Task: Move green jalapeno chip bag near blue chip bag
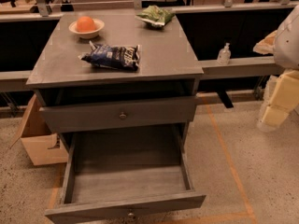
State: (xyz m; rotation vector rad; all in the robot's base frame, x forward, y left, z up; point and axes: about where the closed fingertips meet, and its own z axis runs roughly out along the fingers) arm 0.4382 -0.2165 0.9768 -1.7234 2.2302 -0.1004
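Lower drawer [126,181] is pulled right out and holds nothing. Upper drawer [122,115] is slightly out, inside hidden.

Your pincer [276,107] hangs off to the right of the worktop [173,59], above its level. It is spread.

Blue chip bag [111,56] lies near the front edge, left of centre. Behind it, a bowl [86,31] holds an orange [86,23].

Green jalapeno chip bag [155,16] sits at the far edge, long axis left-right, well apart from the blue one. From the pincer it lies left, lower and farther back. You likely need a long reach.
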